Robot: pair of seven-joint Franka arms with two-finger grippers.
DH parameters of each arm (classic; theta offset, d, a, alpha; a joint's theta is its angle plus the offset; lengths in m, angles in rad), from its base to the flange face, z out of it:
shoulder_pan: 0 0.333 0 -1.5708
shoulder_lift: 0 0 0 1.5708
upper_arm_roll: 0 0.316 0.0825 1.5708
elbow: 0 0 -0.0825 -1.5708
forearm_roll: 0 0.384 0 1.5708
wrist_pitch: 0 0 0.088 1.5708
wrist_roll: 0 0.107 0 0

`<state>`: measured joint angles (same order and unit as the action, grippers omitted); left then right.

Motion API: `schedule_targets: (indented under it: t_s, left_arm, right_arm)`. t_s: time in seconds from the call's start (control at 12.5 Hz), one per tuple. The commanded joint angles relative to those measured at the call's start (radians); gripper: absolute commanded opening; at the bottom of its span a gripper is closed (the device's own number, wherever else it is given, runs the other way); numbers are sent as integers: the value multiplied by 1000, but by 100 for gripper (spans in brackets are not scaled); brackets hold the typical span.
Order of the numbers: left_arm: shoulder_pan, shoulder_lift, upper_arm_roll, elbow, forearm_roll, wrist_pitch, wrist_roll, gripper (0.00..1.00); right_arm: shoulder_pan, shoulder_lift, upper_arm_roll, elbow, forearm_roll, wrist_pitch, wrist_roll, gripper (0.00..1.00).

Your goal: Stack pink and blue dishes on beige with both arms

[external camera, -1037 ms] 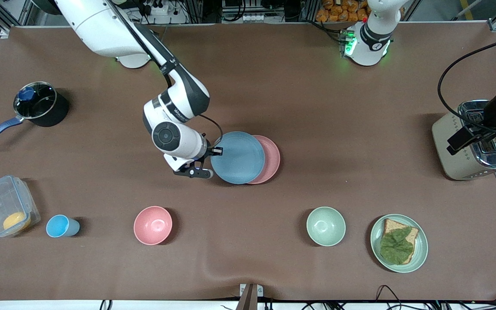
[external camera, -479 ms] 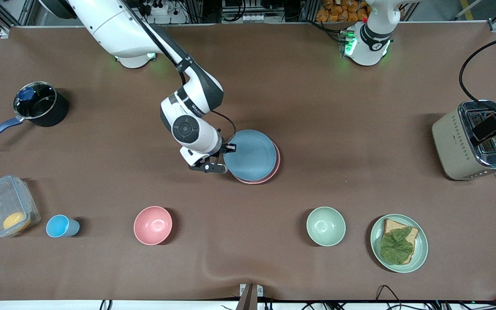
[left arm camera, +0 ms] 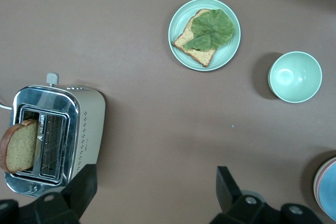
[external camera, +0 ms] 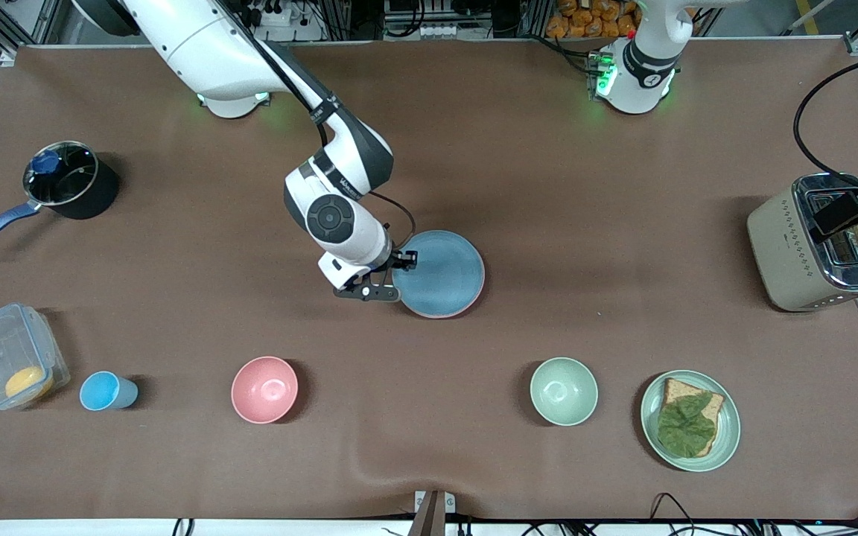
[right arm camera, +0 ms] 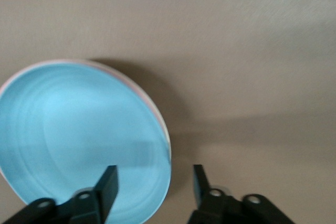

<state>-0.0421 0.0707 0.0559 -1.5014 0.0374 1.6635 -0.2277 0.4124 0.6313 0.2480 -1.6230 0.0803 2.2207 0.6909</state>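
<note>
Just then, the blue plate (external camera: 438, 273) lay near the middle of the front view, squarely on top of the pink plate (external camera: 480, 286), of which only a thin rim showed along its edge. No beige plate could be made out beneath them. The right gripper (external camera: 398, 277) sat at the stack's edge toward the right arm's end of the table; in the right wrist view its fingers (right arm camera: 107, 184) stood spread, one over the blue plate and the other past its rim, pinching nothing. The left gripper (left arm camera: 155, 192) hung high over the toaster (external camera: 816, 246) at the right edge of the front view, its fingers spread wide and empty. A slice of bread (left arm camera: 20, 145) stood in the toaster's slot. Along the lower part of the front view sat a pink bowl (external camera: 264, 389), a blue cup (external camera: 105, 391), a green bowl (external camera: 564, 391) and a green plate (external camera: 727, 439) with toast and a leaf.
</note>
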Motion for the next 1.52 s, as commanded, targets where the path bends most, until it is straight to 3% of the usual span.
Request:
schedule_targets:
  t_s: [0.0,0.56,0.8,0.96,1.2,1.44]
  left_arm:
    - [-7,-6,6,0,-27,-16,27,100]
    - [-7,-5,6,4,-31,-16,25,100]
    - [-12,-6,4,4,-31,-17,27,100]
    - [-4,-12,-46,-2,-31,-37,28,100]
    - [1,-34,-93,-20,-30,-76,28,100]
    - [5,-35,-93,-19,-31,-102,167,100]
  right_arm:
    - [-72,-51,8,15,-14,-87,-8,100]
    - [-397,-224,7,-3,-57,-389,-459,100]
    - [-490,-379,7,-124,-111,-395,-673,100]
    - [-584,-480,8,-178,-111,-398,-862,100]
    - [-609,-596,10,-189,-111,-437,-889,100]
    - [-606,-683,13,-175,-112,-481,-783,100]
